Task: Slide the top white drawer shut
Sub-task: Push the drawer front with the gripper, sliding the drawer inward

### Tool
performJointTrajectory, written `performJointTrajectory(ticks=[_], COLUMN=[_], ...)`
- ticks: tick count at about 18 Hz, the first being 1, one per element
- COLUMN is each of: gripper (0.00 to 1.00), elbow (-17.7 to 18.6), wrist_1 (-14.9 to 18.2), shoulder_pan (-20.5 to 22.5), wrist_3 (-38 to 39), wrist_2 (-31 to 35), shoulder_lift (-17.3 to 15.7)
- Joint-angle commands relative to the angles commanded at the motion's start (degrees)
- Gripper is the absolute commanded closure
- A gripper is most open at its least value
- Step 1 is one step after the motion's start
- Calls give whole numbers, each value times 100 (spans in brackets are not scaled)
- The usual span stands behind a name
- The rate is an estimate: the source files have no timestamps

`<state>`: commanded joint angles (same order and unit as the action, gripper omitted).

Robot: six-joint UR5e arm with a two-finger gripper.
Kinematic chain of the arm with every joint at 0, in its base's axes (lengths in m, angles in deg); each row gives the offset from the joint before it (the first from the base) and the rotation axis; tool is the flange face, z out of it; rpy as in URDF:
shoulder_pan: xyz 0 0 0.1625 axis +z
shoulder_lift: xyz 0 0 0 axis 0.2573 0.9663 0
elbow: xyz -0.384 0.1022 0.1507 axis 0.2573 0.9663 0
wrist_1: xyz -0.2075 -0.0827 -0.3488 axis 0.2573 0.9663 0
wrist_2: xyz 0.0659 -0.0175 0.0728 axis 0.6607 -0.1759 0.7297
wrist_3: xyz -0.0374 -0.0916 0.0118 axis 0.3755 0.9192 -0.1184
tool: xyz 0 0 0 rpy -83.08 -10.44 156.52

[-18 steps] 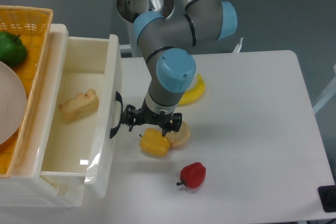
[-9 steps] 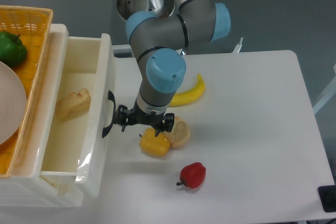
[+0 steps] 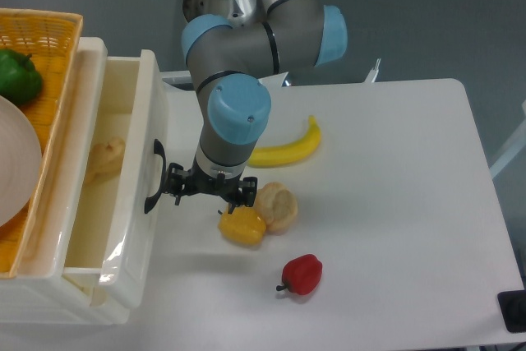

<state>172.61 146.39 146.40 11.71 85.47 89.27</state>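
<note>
The top white drawer point(image 3: 140, 162) stands part open at the left, its front panel carrying a black curved handle point(image 3: 154, 178). A tan piece of food point(image 3: 105, 156) lies inside it, half under the cabinet top. My gripper point(image 3: 207, 189) hangs just right of the handle, its dark fingers pointing down and close to the panel. Whether the fingers are open or shut does not show from this angle, and nothing is seen held between them.
A yellow-orange wicker basket point(image 3: 49, 30) with a green pepper point(image 3: 18, 76) and a white plate point(image 3: 16, 162) sits on the cabinet. On the table lie a banana point(image 3: 288, 147), a yellow pepper point(image 3: 242, 226), a bread roll point(image 3: 276, 205) and a red pepper point(image 3: 302, 274).
The drawer front has slid left, from about x 215 to x 175. My gripper and arm moved left with it. The food inside shifted further under the cabinet top.
</note>
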Motion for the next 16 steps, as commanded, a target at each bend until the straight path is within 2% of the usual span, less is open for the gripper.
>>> performJointTrajectory(ticks=[16], gripper=[0], elbow=[0], wrist_1=[0], shoulder_pan=[-194], wrist_3=[141], wrist_2=[0], shoulder_lift=[-26])
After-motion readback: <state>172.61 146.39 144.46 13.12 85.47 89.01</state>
